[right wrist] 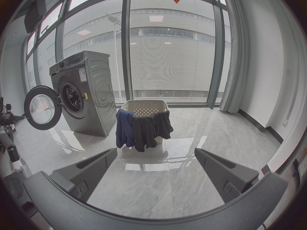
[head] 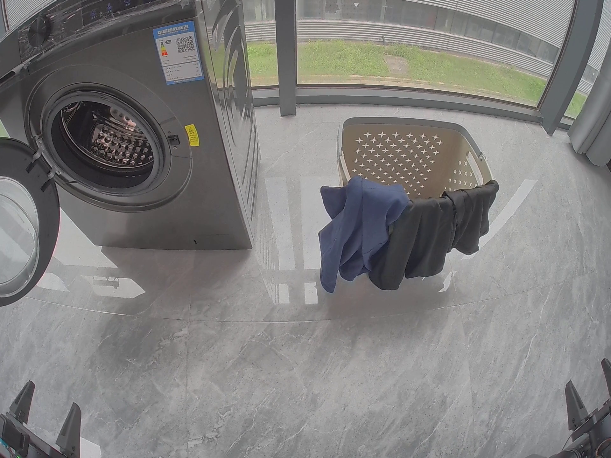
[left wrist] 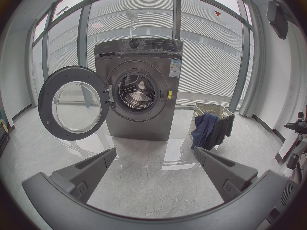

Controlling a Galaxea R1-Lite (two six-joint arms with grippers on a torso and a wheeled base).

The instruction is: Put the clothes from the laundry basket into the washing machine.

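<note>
A beige laundry basket (head: 407,151) stands on the floor by the window, right of the grey washing machine (head: 146,116). Over its near rim hang a blue garment (head: 356,230) and two dark ones (head: 439,230). The machine's round door (head: 19,224) is swung wide open to the left, showing the steel drum (head: 118,141). My left gripper (head: 44,415) sits low at the bottom left corner, open and holding nothing. My right gripper (head: 592,395) is at the bottom right corner, also open. Both are far from the basket (left wrist: 209,111) (right wrist: 145,107) and the clothes (right wrist: 144,130).
Grey marble-look floor (head: 286,364) spreads wide between me and the basket. Floor-to-ceiling windows (head: 414,33) run behind the machine and basket, with a curtain (head: 595,128) at the far right. The open door juts out into the floor space on the left.
</note>
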